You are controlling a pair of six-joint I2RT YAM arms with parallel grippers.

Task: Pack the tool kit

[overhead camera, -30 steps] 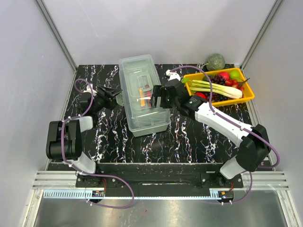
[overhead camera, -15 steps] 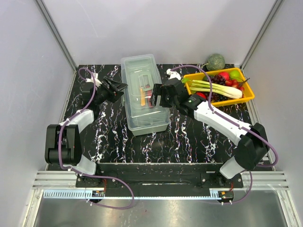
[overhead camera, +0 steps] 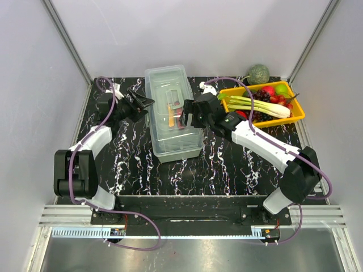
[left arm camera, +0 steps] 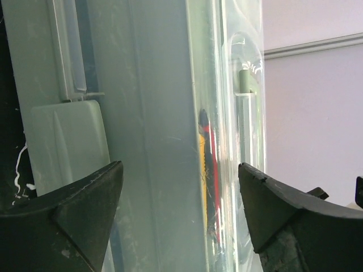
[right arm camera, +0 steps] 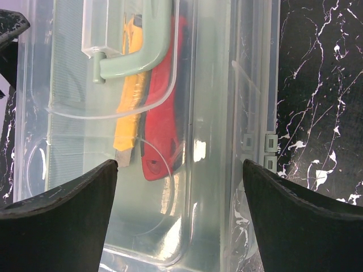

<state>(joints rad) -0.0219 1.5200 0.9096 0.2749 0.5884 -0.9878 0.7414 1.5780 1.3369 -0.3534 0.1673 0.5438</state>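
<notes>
I can read no text, label, brand or number in any of my three views. In the top view, the pale strip (overhead camera: 79,232) along the lower left of the frame carries a row of fine ticks like a scale, but they are too small for me to make out any figures. The toolbox (overhead camera: 170,113) at the centre shows only plain plastic on its clear lid and its wall. In the right wrist view, the red utility knife (right arm camera: 164,113) and the yellow utility knife (right arm camera: 129,102), seen through the lid in the upper middle of the frame, show no lettering I can make out.
</notes>
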